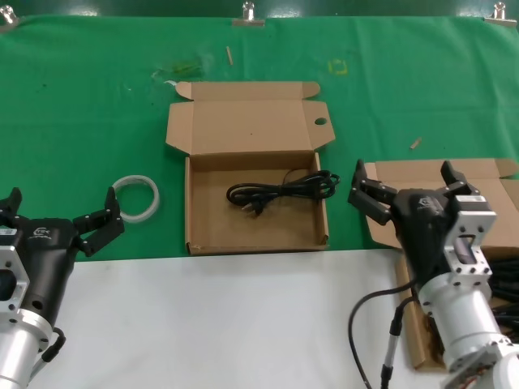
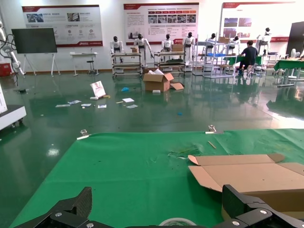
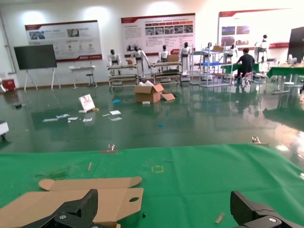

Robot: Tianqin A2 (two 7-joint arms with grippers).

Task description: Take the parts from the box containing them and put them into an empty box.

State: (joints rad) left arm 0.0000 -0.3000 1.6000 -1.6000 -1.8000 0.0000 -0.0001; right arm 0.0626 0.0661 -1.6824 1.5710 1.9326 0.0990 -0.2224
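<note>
1. Right tool (image 1: 405, 190) is hovering released, fingers spread wide, over the right-hand box (image 1: 389, 174) at the bench's right edge. It is gripping nothing.
2. Left tool (image 1: 61, 220) is waiting released near the bench's front left corner, just beside the white tape ring (image 1: 136, 197).
3. Judged step: reaching for the next cord. Best done by dropping straight down over a bundle's middle, so the coil stays together, and lifting clear of the box wall.
4. The right-hand box is mostly hidden by the arm. Dark cords (image 1: 504, 284) are showing at its right side; count unclear.
5. The middle box (image 1: 195, 215) with the holed flap (image 1: 320, 121) is lying open on the green bench (image 1: 81, 97).
6. It is already holding one coiled black cord (image 1: 280, 190), near its centre.
</note>
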